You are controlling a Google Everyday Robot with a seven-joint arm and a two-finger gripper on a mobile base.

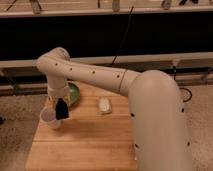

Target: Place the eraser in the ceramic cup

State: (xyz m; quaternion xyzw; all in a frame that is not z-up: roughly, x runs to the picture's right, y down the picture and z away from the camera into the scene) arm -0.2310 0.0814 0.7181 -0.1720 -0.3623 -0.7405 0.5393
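The ceramic cup (49, 118) is small, pale and round, near the left edge of the wooden table (85, 145). The eraser (62, 109) is a flat black slab held upright, just right of the cup and slightly above its rim. My gripper (61, 101) hangs from the white arm (100, 76) and is shut on the eraser's top end. The arm reaches in from the right and bends down over the table's left part.
A green bowl (74, 93) sits behind the gripper, partly hidden by the arm. A small whitish lumpy object (104, 105) lies at the table's middle back. The arm's big white body (160, 125) covers the table's right side. A dark rail wall stands behind.
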